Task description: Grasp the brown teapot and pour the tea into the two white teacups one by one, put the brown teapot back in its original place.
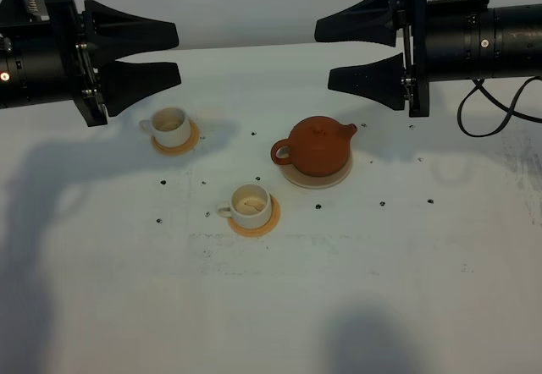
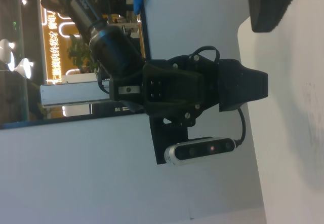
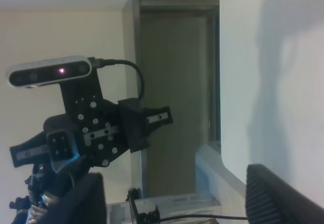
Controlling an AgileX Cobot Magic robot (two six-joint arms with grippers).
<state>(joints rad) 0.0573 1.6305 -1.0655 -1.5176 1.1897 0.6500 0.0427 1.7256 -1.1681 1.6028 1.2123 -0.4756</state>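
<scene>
Matte black left hand (image 1: 178, 53), right hand (image 1: 323, 53)

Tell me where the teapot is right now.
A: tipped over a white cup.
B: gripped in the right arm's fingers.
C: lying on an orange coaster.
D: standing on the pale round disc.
D: the teapot stands upright on the pale disc, with nothing gripping it.
</scene>
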